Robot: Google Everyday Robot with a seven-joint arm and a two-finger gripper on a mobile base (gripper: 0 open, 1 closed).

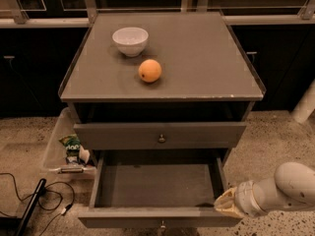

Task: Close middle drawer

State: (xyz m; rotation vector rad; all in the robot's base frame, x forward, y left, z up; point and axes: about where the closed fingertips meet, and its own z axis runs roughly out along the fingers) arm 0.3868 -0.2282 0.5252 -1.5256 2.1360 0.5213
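Note:
The middle drawer (pixel 157 186) is pulled far out at the bottom of the view. It is grey and shallow, its inside is bare, and a small brass knob (pixel 161 225) sits on its front. The top drawer (pixel 160 134) above it, with its own knob, stands slightly out under the tabletop. My gripper (pixel 225 204), tan-tipped on a white arm, is at the right front corner of the middle drawer, against the end of its front panel.
A white bowl (pixel 130 40) and an orange (pixel 149 70) sit on the grey tabletop (pixel 206 58). A clear bin (pixel 56 141) with snack packets stands on the floor at the left, with cables (pixel 29 200) beside it. A white post (pixel 305 104) is at the right.

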